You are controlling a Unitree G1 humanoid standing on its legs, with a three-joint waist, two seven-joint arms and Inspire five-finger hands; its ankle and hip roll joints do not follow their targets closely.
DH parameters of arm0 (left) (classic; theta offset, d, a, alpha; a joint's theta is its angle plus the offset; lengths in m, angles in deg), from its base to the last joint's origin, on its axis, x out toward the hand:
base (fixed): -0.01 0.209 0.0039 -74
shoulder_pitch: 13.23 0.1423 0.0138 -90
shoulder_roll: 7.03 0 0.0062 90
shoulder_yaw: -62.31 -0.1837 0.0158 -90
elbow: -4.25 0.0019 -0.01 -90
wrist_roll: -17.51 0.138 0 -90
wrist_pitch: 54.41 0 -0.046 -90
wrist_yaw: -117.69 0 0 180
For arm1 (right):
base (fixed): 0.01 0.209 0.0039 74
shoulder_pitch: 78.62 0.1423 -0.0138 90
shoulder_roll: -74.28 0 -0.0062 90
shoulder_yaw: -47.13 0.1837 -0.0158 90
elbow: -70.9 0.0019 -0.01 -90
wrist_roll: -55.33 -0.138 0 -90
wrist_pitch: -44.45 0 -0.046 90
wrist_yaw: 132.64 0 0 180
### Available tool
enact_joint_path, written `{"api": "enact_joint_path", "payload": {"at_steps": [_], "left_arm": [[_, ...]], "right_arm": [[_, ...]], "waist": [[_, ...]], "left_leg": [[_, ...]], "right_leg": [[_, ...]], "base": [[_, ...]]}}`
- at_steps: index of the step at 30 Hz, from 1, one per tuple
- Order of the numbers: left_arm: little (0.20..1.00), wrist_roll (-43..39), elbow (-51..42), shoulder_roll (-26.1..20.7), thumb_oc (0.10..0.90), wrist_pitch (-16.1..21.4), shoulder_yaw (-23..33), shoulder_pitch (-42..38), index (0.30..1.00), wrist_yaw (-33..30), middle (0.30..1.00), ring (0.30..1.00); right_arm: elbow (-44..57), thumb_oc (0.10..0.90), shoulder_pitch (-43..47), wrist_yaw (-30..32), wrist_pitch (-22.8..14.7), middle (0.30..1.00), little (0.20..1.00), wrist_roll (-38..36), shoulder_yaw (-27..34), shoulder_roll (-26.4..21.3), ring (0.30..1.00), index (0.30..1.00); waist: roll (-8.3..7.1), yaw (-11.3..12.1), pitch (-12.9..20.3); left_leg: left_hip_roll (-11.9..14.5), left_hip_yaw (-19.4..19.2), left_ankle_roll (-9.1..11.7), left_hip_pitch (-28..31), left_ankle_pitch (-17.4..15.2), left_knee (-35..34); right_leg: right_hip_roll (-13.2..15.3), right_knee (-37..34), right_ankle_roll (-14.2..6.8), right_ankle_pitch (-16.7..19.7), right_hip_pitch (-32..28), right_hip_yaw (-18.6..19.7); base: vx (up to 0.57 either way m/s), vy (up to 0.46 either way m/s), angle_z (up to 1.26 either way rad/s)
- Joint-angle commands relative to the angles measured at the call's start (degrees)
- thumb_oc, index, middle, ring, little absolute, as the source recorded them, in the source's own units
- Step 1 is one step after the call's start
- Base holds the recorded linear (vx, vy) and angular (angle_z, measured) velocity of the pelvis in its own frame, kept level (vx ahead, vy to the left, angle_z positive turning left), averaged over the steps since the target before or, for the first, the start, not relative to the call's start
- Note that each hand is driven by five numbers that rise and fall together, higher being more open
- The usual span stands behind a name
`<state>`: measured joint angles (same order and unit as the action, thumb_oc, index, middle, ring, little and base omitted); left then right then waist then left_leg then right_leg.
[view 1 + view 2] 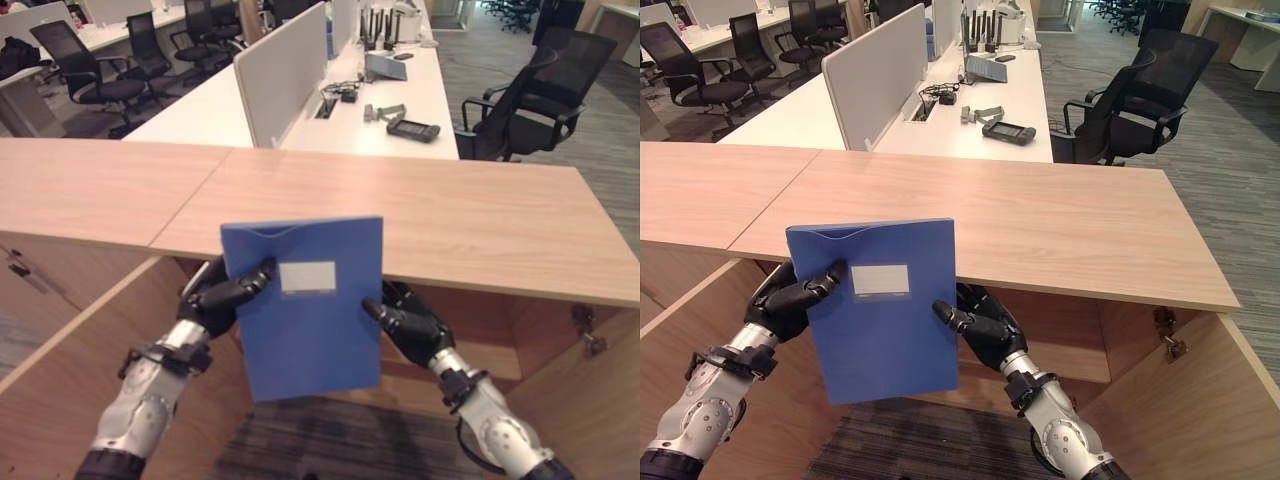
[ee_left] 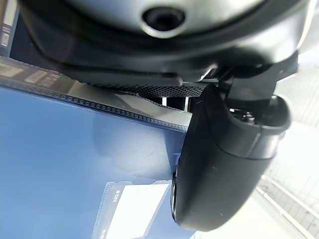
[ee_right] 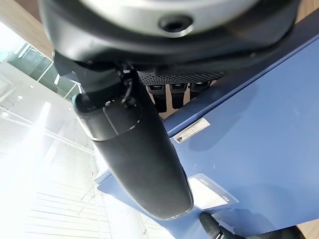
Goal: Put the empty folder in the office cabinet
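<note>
Blue folder: one | left hand, right hand: both gripping it

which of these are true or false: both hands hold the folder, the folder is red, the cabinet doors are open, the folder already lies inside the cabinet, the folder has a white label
1. Both hands hold the folder. True: the left hand and the right hand each pinch a side edge of the blue folder.
2. The folder is red. False: it is blue.
3. The cabinet doors are open. True: the office cabinet has both doors swung out toward the robot.
4. The folder already lies inside the cabinet. False: it is held upright in front of the opening, under the top's front edge.
5. The folder has a white label. True: the white label sits on its front.
</note>
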<state>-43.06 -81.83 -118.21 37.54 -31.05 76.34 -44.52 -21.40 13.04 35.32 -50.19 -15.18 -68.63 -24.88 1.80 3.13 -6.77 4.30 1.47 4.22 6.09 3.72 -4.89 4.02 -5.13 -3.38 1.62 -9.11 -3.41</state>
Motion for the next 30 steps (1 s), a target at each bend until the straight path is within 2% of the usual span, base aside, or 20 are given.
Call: {"api": "enact_joint_path", "payload": {"at_steps": [1, 12, 13, 22, 25, 30], "left_arm": [[0.3, -2.46, -5.41, 1.57, 0.4, 3.66, -6.41, -12.35, 0.3, 3.4, 0.3, 0.3], [0.3, -0.71, -7.25, -5.05, 0.4, 2.25, -10.67, -16.53, 0.3, 6.25, 0.3, 0.3], [0.3, -0.5, -8.08, -7.0, 0.4, 1.87, -11.84, -17.54, 0.3, 7.27, 0.3, 0.3], [0.3, -0.69, -11.47, -13.89, 0.4, 1.72, -17.58, -21.07, 0.3, 9.35, 0.3, 0.3], [0.3, -1.13, -11.72, -14.17, 0.4, 1.89, -18.42, -21.62, 0.3, 8.98, 0.3, 0.3], [0.3, -1.63, -11.31, -11.75, 0.4, 2.1, -17.62, -20.99, 0.3, 7.58, 0.3, 0.3]], "right_arm": [[15.92, 0.8, 14.9, -10.77, 0.22, 0.9, 0.9, -1.66, -9.67, 9.72, 0.9, 0.9], [13.23, 0.8, 15.35, -11.47, 3.15, 0.9, 0.9, 1.03, -12.88, 6.6, 0.9, 0.9], [12.21, 0.8, 15.74, -11.71, 4.06, 0.9, 0.9, 2.53, -14.05, 5.19, 0.9, 0.9], [7.84, 0.8, 18.38, -11.4, 8.37, 0.9, 0.9, 5.48, -19.7, -1.77, 0.9, 0.9], [7.43, 0.8, 19.2, -11.57, 9.1, 0.9, 0.9, 4.83, -20.78, -1.62, 0.9, 0.9], [8.38, 0.8, 20.22, -11.42, 8.62, 0.9, 0.9, 4.09, -21.12, 0.69, 0.9, 0.9]], "waist": [[0.26, -2.24, 2.04], [0.05, -2.22, 2.16], [-0.03, -2.13, 2.12], [-0.38, -1.84, 1.95], [-0.43, -1.7, 1.78], [-0.56, -1.47, 1.61]], "left_leg": [[4.02, -1.91, 2.68, 3.05, -4.5, -0.11], [3.92, -1.87, 2.67, 2.87, -4.36, -0.11], [3.92, -1.82, 2.7, 2.79, -4.28, -0.11], [3.86, -1.43, 2.82, 2.64, -4.01, -0.11], [3.85, -1.35, 2.85, 2.5, -3.85, -0.11], [3.74, -1.18, 2.83, 2.39, -3.82, -0.11]], "right_leg": [[2.51, 2.98, -4.14, -5.9, -0.93, -1.58], [2.64, 2.87, -4.25, -5.71, -0.83, -1.62], [2.68, 2.86, -4.3, -5.67, -0.85, -1.75], [2.71, 2.84, -4.38, -5.45, -0.84, -2.18], [2.73, 2.88, -4.38, -5.46, -0.79, -2.3], [2.74, 2.83, -4.33, -5.53, -0.86, -2.3]], "base": [[0.0, 0.0, 0.0], [0.0, 0.0, 0.0], [0.0, 0.0, 0.0], [0.0, 0.0, 0.0], [0.0, 0.0, 0.0], [0.0, 0.0, 0.0]]}}
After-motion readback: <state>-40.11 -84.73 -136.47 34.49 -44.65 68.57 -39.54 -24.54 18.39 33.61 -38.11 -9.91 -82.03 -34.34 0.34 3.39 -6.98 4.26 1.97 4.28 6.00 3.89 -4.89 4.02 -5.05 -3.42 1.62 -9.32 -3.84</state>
